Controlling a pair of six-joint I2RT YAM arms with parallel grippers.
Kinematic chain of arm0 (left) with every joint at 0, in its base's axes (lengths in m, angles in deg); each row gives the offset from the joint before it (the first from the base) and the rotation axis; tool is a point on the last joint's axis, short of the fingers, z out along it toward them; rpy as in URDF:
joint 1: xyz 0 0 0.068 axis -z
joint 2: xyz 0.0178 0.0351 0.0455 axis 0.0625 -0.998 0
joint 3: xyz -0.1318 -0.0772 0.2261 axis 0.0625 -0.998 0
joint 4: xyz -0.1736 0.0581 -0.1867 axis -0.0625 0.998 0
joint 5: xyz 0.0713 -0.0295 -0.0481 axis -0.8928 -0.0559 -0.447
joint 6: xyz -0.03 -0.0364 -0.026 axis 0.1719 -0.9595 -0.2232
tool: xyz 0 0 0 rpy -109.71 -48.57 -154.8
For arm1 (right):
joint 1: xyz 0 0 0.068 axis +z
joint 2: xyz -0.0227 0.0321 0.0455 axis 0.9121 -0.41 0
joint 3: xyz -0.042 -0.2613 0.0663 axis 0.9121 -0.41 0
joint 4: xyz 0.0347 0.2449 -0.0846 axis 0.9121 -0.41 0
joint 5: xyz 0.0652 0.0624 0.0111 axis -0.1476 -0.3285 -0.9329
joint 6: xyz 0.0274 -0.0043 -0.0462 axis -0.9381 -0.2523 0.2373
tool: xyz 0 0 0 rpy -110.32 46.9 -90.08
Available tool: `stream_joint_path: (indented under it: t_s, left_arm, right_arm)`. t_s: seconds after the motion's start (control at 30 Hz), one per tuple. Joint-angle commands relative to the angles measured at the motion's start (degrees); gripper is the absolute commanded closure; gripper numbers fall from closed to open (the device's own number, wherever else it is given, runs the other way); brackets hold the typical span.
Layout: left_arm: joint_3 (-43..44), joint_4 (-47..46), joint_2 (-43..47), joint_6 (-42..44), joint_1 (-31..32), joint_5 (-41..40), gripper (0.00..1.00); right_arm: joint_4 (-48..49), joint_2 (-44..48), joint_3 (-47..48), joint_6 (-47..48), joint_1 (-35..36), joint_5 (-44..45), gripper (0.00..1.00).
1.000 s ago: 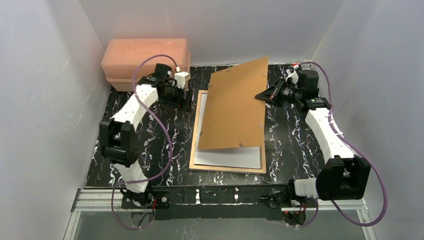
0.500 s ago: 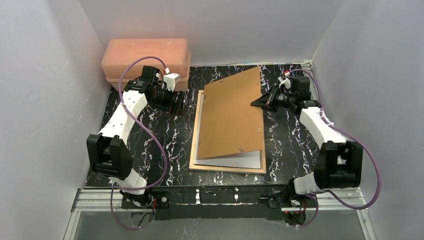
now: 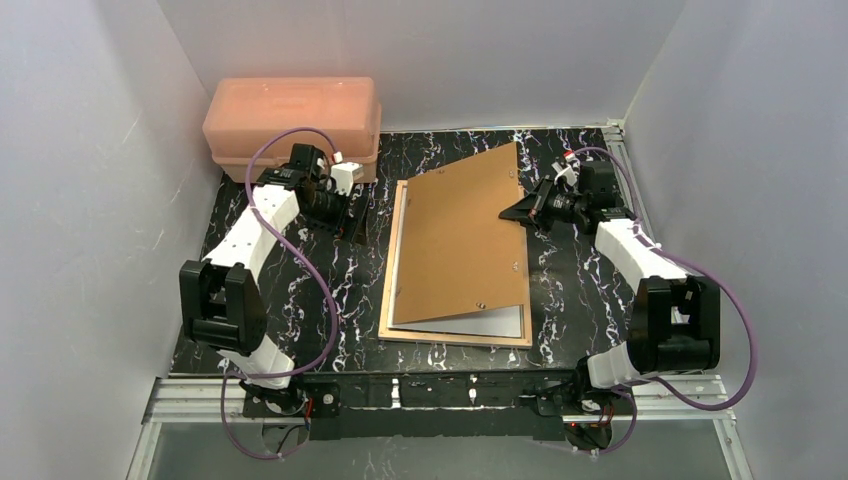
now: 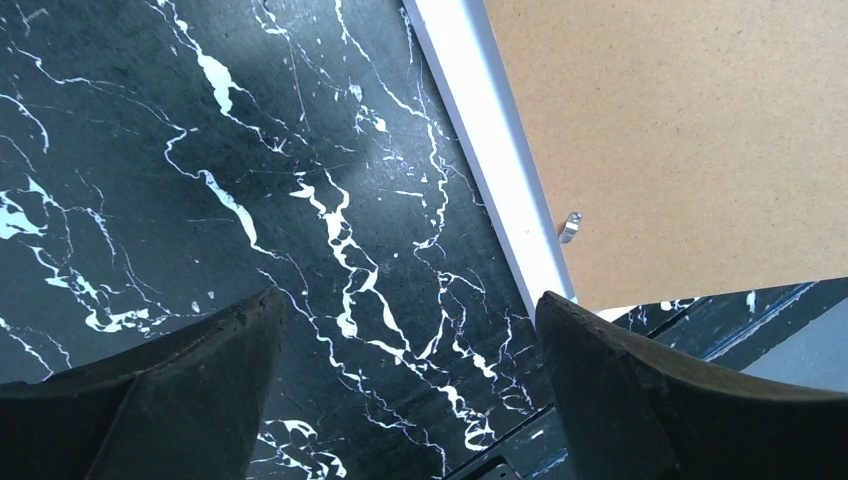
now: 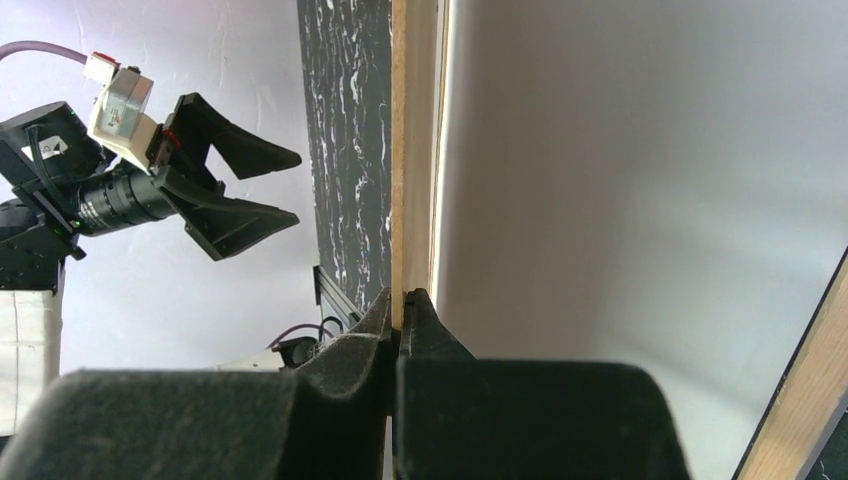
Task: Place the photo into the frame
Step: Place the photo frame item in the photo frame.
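The frame (image 3: pixel 386 300) lies back up on the black marble table, its tan wood border showing. Inside it lies a white-grey sheet (image 3: pixel 470 320), apparently the photo with its plain back up; its picture side is hidden. A brown backing board (image 3: pixel 455 235) slants over the frame, with its near edge low and its far right side raised. My right gripper (image 3: pixel 512 212) is shut on the board's right edge, and the right wrist view shows the fingers (image 5: pixel 365 330) pinching the thin edge (image 5: pixel 398 150). My left gripper (image 3: pixel 358 220) hangs open over bare table (image 4: pixel 300 200), left of the frame, holding nothing.
A pink plastic box (image 3: pixel 290 115) stands at the back left, just behind the left arm. White walls close in three sides. A metal rail (image 3: pixel 440 395) with the arm bases runs along the near edge. A small metal tab (image 4: pixel 570 227) sticks out of the board near its edge.
The right gripper has lowered the backing board from a steep tilt to a shallow one over the frame. The left gripper has drawn back to the left and opened wider.
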Motion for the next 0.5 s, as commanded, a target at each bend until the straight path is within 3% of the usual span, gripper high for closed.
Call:
stream_joint_path:
  t_s: [0.0,0.47]
  left_arm:
    - [-1.42,-0.22,-0.11,0.47,-0.42,-0.15,0.07]
    - [-3.57,-1.7,-0.42,0.42,-0.42,-0.26,0.07]
  right_arm:
    - [6.4,0.35,-0.23,-2.18,0.48,-3.78,0.99]
    - [8.39,-0.36,-1.68,-3.27,1.32,-3.6,0.99]
